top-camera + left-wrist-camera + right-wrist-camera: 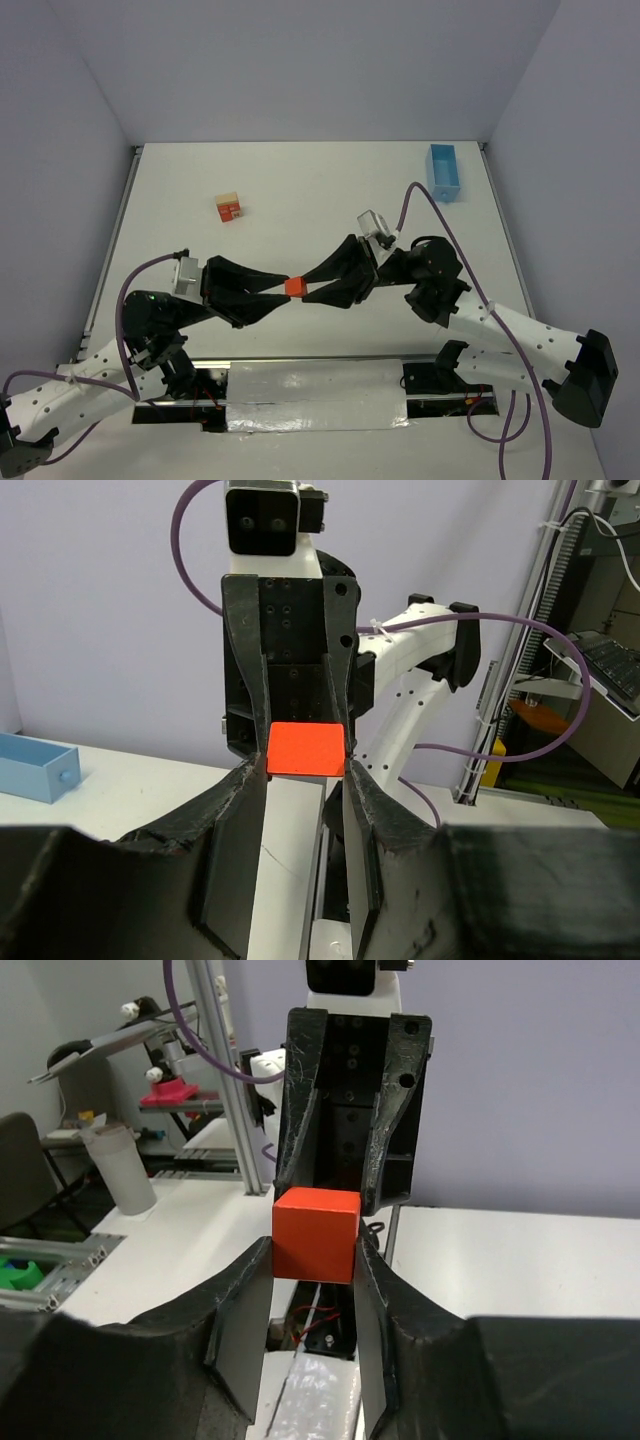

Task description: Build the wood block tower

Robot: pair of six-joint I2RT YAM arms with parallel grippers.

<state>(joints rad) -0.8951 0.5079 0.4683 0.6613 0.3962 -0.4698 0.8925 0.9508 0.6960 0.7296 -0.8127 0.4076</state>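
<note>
2 grippers meet above mid-surface (300, 180): left gripper (281, 288), right gripper (311, 288). We see jaws of each closed on 1 red-orange cube (294, 287) from opposite ends, cube held clear of surface. Small block stack (229, 208), tan atop red, sits left of centre, toward the back. Blue tray (443, 172) far-right, well apart.

Three wooden blocks are in view: two red-orange ones, a red-orange cube (294, 287) and a red-orange block (229, 212), and one pale tan block (229, 199). There is one light-blue tray (443, 172), one desk (330, 190), and two end effectors, the left end effector (283, 287) and the right end effector (307, 289).
</note>
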